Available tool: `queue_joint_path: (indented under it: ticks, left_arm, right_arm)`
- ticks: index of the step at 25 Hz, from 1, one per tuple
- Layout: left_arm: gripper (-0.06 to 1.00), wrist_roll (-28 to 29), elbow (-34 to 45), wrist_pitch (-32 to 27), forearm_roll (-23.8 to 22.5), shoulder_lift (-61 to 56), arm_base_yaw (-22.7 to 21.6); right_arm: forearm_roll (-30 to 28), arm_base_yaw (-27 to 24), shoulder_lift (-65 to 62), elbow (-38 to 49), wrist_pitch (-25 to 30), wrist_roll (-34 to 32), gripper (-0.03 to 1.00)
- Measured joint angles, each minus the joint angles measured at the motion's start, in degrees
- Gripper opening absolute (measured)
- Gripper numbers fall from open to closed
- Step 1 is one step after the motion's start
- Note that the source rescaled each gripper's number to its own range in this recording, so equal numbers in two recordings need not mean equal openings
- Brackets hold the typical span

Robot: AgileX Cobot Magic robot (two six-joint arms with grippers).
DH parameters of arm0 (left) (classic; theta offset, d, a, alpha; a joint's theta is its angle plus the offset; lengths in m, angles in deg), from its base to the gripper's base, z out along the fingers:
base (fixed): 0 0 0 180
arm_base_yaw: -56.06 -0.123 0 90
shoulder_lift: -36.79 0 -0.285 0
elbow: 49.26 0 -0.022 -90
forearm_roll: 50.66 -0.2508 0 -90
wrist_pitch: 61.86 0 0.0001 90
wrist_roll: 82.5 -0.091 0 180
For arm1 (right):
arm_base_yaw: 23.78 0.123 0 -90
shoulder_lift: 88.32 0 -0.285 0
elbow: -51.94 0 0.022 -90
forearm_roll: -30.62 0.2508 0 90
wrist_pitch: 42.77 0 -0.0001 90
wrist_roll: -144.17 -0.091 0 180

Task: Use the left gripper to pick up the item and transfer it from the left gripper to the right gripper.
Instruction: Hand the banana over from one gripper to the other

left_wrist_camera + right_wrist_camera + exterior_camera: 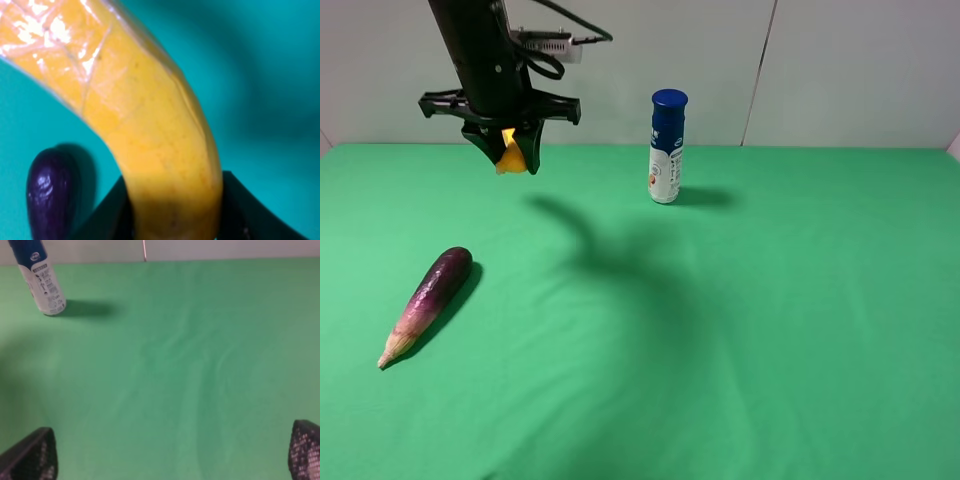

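Now, at the far left of the high view you see the purple eggplant (428, 300) lying on the green cloth (740, 330), toward the near side. Above and beyond it the left gripper (507, 148) hangs in the air, clamped on the banana (511, 158), of which only a yellow stub shows there. Your left wrist camera gives more: the banana's long curve rising from between the black fingers (107, 215), with the eggplant down on the cloth beside it. Further right, toward the far edge, the blue-capped white bottle (666, 150) stands upright. The right gripper (172, 455) appears only in its own wrist view, jaws spread wide, holding nothing, over the cloth.
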Motion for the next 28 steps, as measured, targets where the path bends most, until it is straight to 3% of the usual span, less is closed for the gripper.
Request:
queue_joint_path:
  ticks: [12,22,28]
  left_arm:
    - [0.00,-10.97,0.00,-2.73,0.37,-7.71,7.58]
    - [0.00,-20.91,0.00,-2.73,9.71,-9.52,9.26]
    - [0.00,-21.81,0.00,-2.73,10.62,-9.52,9.26]
  right_arm:
    - [0.00,0.00,0.00,0.00,0.00,0.00,1.00]
    - [-0.41,0.00,0.00,0.00,0.00,0.00,1.00]
    - [-0.91,0.00,0.00,0.00,0.00,0.00,1.00]
